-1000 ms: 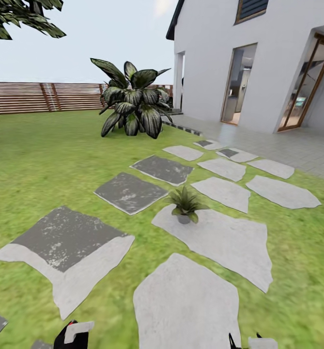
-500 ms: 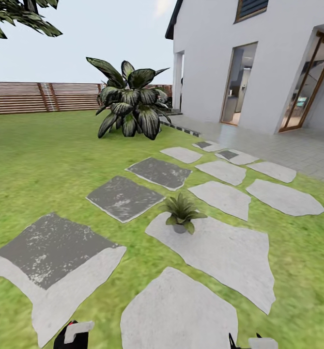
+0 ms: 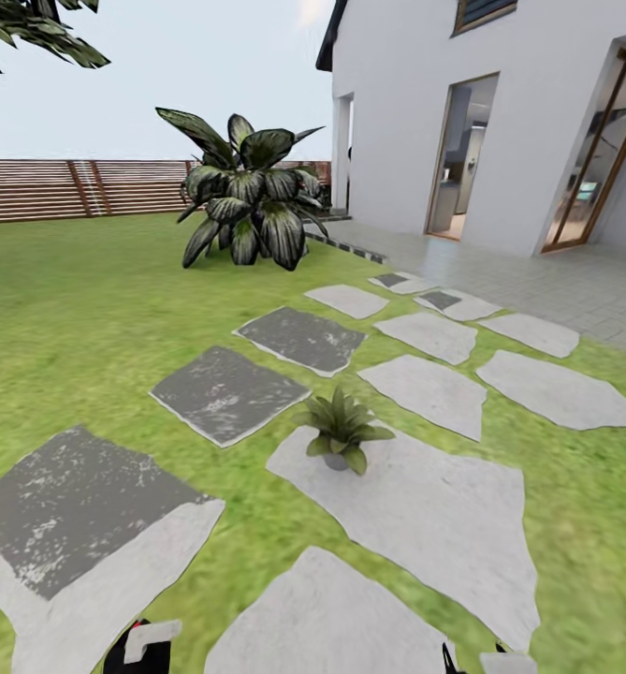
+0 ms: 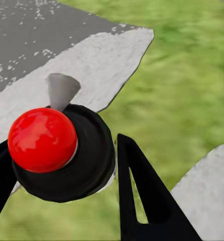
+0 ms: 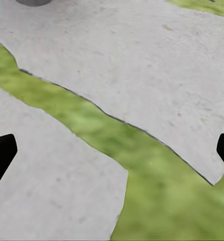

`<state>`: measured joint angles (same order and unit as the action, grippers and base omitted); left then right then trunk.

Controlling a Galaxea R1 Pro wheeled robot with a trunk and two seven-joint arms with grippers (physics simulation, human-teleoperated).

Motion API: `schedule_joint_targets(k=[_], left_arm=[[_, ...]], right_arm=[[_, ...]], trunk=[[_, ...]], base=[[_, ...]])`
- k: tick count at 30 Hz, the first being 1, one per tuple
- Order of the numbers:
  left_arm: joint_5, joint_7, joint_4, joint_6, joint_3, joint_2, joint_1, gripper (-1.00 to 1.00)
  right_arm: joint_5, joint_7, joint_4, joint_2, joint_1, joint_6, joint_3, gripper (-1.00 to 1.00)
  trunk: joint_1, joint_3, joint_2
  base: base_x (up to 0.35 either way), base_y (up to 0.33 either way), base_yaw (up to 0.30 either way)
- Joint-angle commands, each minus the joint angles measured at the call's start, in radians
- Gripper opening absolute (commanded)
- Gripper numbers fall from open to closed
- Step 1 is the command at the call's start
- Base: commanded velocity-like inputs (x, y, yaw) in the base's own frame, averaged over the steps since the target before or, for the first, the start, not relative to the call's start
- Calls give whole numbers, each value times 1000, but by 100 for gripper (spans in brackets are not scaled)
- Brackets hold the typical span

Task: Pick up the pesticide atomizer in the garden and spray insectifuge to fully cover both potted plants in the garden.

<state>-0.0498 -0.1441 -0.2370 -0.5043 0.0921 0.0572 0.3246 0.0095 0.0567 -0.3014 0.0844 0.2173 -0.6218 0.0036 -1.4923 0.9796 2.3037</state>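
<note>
One potted plant [image 3: 339,432], a low green rosette in a grey pot, stands on a pale stepping stone [image 3: 434,515] ahead of me in the head view. The pot's base [image 5: 34,2] shows at the edge of the right wrist view. My left gripper [image 4: 62,150] is shut on the pesticide atomizer [image 4: 67,155], seen end-on as a dark round body with a red knob and a pale nozzle. Its red knob [image 3: 152,638] pokes into the head view's bottom edge. My right gripper [image 5: 112,150] is open over stone and grass, fingers wide apart. The second potted plant is out of view.
Grey stepping stones [image 3: 224,393] cross the lawn [image 3: 69,309] toward a paved terrace [image 3: 556,281] by the white house [image 3: 397,112]. A big dark-leaved bush [image 3: 242,211] stands at the back, with a brown slatted fence [image 3: 69,185] behind it.
The whole head view has shifted as I roll forward. The potted plant and stones now sit lower and nearer. Both grippers keep their place in the picture.
</note>
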Motion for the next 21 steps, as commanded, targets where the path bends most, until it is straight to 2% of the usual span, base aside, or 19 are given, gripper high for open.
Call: schedule_joint_targets(k=[1, 17, 18, 21], left_arm=[[-5, -2, 1, -3, 5, 0, 1, -100], [-5, -2, -1, -4, 6, 2, 1, -100], [-8, -2, -17, -4, 4, 2, -17, -100], [-6, -2, -14, -4, 5, 4, -18, -100]], right_arm=[[1, 3, 1, 0, 1, -3, 1, 100], [1, 3, -4, -1, 1, -4, 1, 100], [0, 3, -1, -2, 1, -3, 0, 100], [0, 3, -1, -1, 1, -3, -2, 100]], trunk=[[0, 1, 0], [0, 1, 0], [0, 1, 0], [0, 1, 0]], base=[[293, -145, 0], [293, -145, 0], [293, -145, 0], [293, -145, 0]])
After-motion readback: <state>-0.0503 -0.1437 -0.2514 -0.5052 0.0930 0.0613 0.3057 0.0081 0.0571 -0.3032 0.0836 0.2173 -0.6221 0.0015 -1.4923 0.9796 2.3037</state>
